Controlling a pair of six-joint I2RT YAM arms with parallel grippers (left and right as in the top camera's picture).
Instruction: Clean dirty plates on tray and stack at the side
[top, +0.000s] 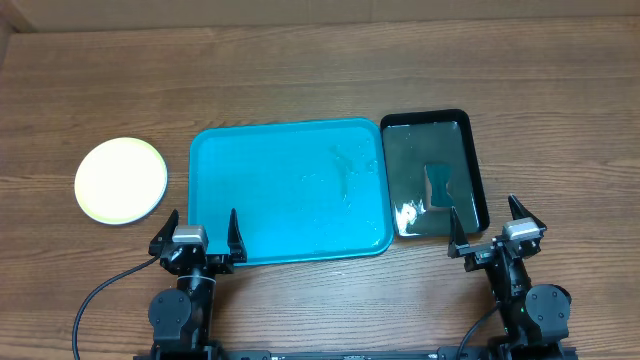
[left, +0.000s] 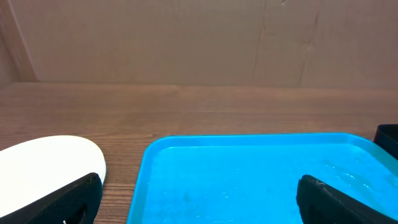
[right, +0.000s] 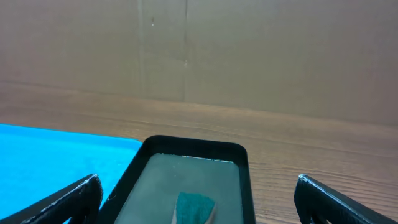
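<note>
**Tray Bare of Plates; Both Tools Idle**

The turquoise tray, centre frame, carries only wet streaks. A pale yellow plate lies on the table at left of frame; whether others sit beneath it cannot be told. I judge it light, stiff plastic, likely slick if wet, and best pinched at the rim. The left tool and right tool, bottom of frame, stand with jaws wide apart, holding nothing. A sponge lies in the black tray.

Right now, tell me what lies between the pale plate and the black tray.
Only the turquoise tray and a strip of bare table beside the plate, seen overhead.
</note>
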